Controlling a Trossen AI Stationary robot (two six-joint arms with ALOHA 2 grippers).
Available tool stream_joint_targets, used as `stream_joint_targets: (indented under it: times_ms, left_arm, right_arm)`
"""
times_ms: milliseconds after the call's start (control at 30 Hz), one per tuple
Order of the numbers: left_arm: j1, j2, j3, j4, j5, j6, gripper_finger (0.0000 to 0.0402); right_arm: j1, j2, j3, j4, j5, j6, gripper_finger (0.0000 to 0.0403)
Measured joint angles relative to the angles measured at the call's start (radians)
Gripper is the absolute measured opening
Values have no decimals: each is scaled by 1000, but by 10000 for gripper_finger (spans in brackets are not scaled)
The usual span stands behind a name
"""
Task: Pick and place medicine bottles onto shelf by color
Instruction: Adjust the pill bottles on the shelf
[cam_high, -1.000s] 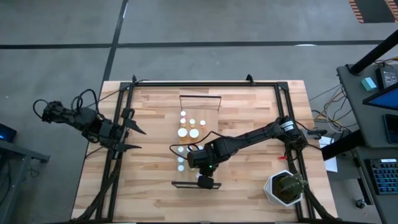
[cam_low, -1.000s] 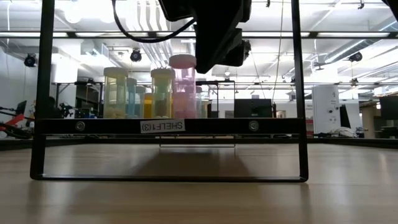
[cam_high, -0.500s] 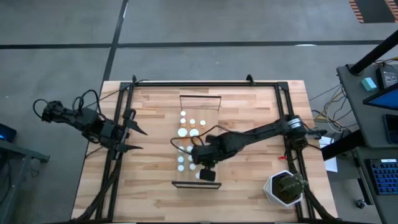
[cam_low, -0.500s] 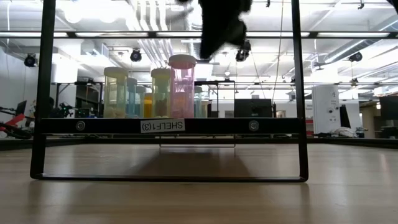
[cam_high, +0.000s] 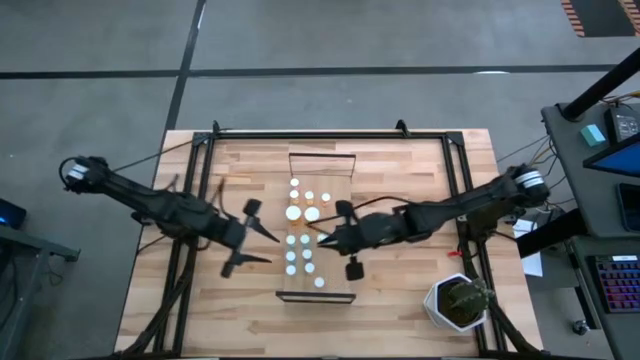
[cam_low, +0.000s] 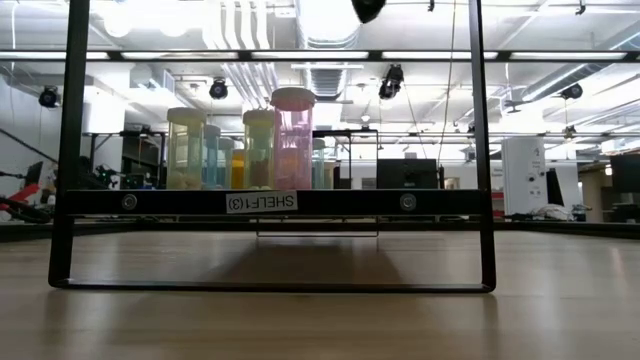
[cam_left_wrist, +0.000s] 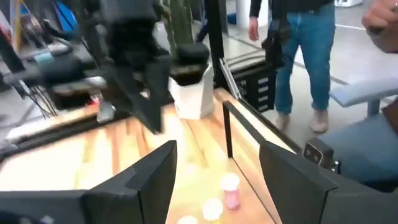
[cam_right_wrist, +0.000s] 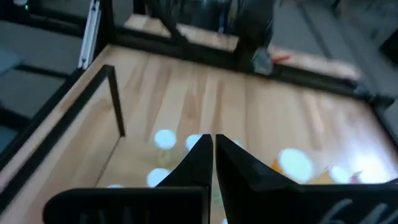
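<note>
Low view shows coloured bottles (cam_low: 293, 140); wrist views: left claw (cam_left_wrist: 217, 171) wide, right claw (cam_right_wrist: 213, 152) pinched empty.

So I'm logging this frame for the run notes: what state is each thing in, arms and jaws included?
Left gripper: jaws open, empty, beside the shelf's left edge.
Right gripper: jaws shut, empty, at the shelf's right edge.
Medicine bottles: upright, capped, grouped on the shelf.
Pink bottle: upright, nearest the labelled rail.
Shelf: raised above the table on its frame, its far end holding bottles.
Potted plant: upright at the table corner.
</note>
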Motion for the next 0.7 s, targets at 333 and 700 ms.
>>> stream_joint_targets:
  times_ms: [333,700]
  left_arm:
    - [-2,338,328,-288,0,-23,212]
    - [-2,576,547,-492,-1,70,212]
  right_arm:
    - [-1,-229,-283,310,-3,-54,9]
    - [-7,-259,-518,754,-108,-76,9]
